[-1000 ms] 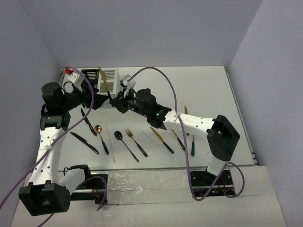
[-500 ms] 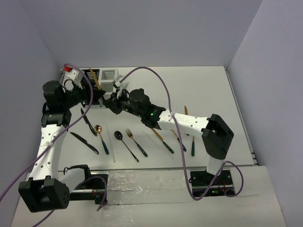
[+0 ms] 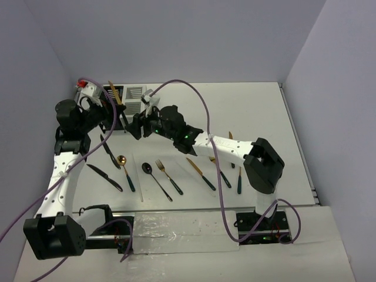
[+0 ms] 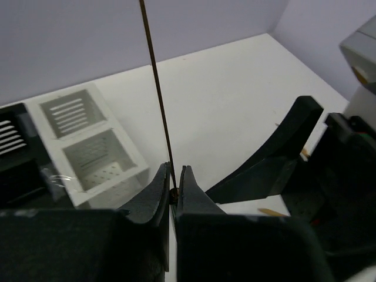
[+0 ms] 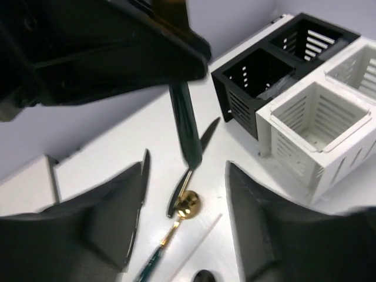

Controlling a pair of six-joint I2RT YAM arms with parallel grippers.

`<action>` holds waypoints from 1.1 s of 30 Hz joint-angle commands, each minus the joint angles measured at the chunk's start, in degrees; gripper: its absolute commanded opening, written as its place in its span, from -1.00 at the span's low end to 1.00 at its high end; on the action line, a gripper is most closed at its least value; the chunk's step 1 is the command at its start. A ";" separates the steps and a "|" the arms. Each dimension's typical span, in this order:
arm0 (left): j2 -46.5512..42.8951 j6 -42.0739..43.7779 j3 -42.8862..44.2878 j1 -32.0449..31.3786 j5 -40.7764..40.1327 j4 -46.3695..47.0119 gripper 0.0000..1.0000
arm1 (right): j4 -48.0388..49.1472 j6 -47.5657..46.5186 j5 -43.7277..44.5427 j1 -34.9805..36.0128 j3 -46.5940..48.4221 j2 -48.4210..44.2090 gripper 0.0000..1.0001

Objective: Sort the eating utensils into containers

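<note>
Where the table (image 3: 276, 117) lies nearest the arm bases, a loose row of utensils rests flat: a black knife (image 3: 106, 178), a gold-bowled spoon (image 3: 124, 171), a black spoon (image 3: 156, 180), a fork (image 3: 169, 177) and a gold-bladed knife (image 3: 200, 173). A few more pieces lie to the right, beside the right arm. A thin white stick (image 5: 197, 244) lies near the gold-bowled spoon.

Farther in, both arms reach toward the table's far left. The right end effector (image 5: 187, 173) has its fingers spread wide with nothing gripped. From its wrist camera, the dark handle of a held knife (image 4: 155, 88) hangs in the gap between them, and neither finger touches it. The left end effector (image 4: 174, 187) is clamped tight on that knife, pinching it part-way along. The gold blade stands up above the fingers, seen edge-on as a thin line from the left wrist, and the dark handle points down toward the table. This knife is in the air, clear of the table and outside both containers.

Just beyond the two end effectors, at the far left corner, stand the slatted containers. The black caddy (image 5: 276, 70) and the white caddy (image 5: 320, 126) touch side by side, the black one to the left. Each shows two open-top compartments. The compartments in view from the wrist cameras show no utensils.
</note>
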 commanded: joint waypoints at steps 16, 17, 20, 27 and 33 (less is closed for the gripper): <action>45.58 12.13 35.93 1.23 -27.75 19.12 -0.99 | 5.68 1.44 4.33 -4.51 -24.75 -17.94 0.59; 46.73 12.66 35.94 1.23 -27.40 21.48 -1.00 | 5.95 1.70 4.94 -4.51 -26.44 -20.04 0.59; 50.60 12.32 37.95 1.23 -28.97 21.94 -1.00 | 6.74 3.28 5.91 -4.42 -32.42 -23.74 0.59; 52.54 11.08 32.09 2.46 -29.68 23.25 -1.00 | 5.16 5.05 8.63 -4.42 -39.90 -30.78 0.59; 55.08 9.15 31.01 3.87 -28.45 21.25 -0.99 | -8.23 4.52 13.89 -4.51 -35.44 -31.58 0.61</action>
